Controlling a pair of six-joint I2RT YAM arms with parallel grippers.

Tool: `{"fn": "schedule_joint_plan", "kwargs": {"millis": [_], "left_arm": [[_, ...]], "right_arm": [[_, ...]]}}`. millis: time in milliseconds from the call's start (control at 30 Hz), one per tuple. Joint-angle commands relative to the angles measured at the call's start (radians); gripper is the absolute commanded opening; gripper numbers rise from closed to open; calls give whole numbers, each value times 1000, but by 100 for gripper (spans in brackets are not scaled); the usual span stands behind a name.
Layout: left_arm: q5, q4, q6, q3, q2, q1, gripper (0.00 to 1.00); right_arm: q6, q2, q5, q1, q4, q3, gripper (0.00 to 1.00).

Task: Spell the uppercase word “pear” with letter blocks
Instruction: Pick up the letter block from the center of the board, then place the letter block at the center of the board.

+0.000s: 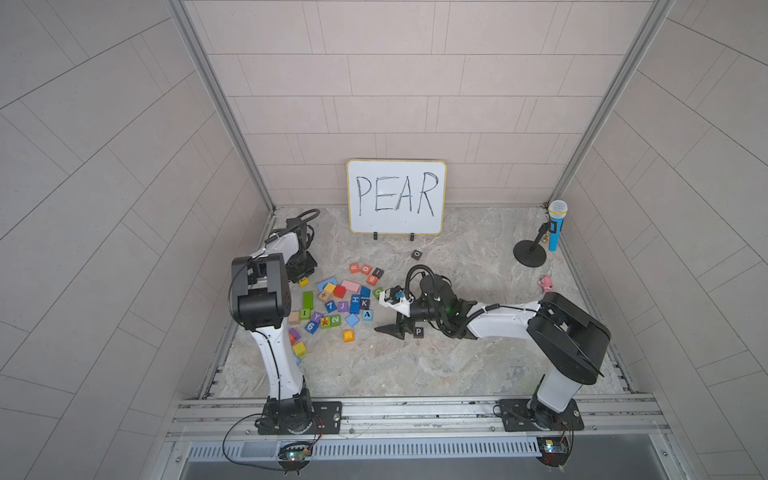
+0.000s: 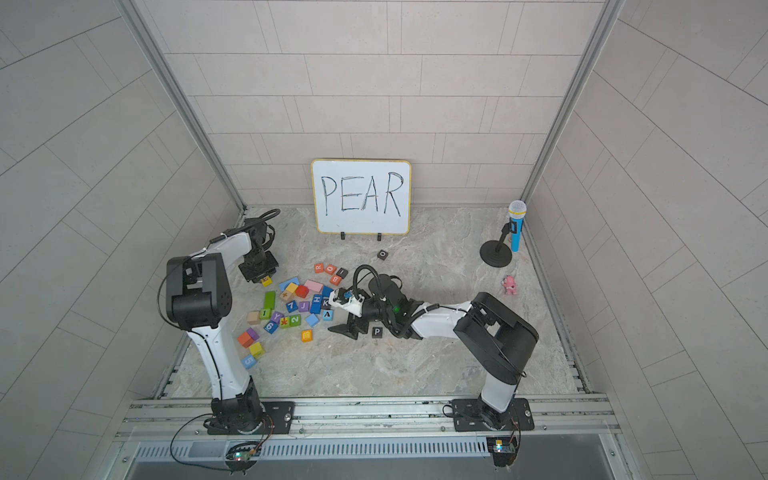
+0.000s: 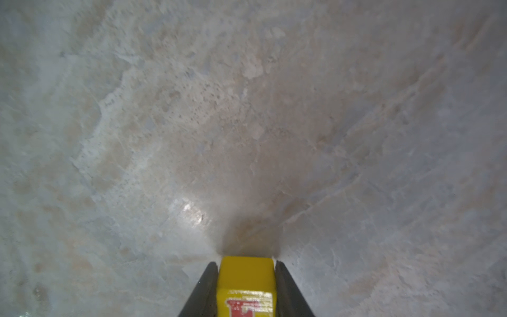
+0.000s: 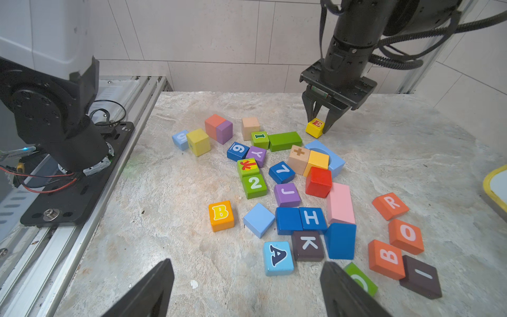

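Pickup of yellow E block (image 4: pixel 315 128) in hand: left gripper (image 3: pixel 246 285) clamped on it at table (image 4: pixel 192 255) level, right gripper (image 4: pixel 247 264) spread wide, empty; next, lift and set it beside black P block (image 1: pixel 419 331).

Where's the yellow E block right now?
The yellow block is gripped in the left pincer, at the pile's back left edge near the long green block in both top views.
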Motion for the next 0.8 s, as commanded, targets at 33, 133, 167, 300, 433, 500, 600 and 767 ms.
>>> {"fn": "schedule_joint_plan", "kwargs": {"millis": [33, 133, 167, 300, 433, 500, 600, 767], "left_arm": [[-21, -48, 14, 19, -104, -26, 14], [-14, -69, 19, 29, -148, -51, 13], [-13, -76, 20, 32, -162, -63, 13], [-13, -103, 24, 33, -224, -120, 13], [-8, -129, 20, 24, -278, -199, 13], [-10, -136, 13, 14, -302, -243, 13], [-8, -140, -3, -8, -336, -316, 13], [7, -141, -48, -41, -370, -438, 13]], "right_arm": [[1, -66, 42, 19, 12, -32, 88], [3, -107, 68, 23, 12, -77, 88], [3, -121, 81, 23, 12, -93, 88], [4, -196, 140, 23, -4, -172, 88], [0, -294, 208, 24, -47, -271, 88], [3, -358, 243, 24, -83, -319, 88], [26, -457, 293, 25, -126, -382, 88], [80, -626, 378, 31, -228, -461, 87]]}}
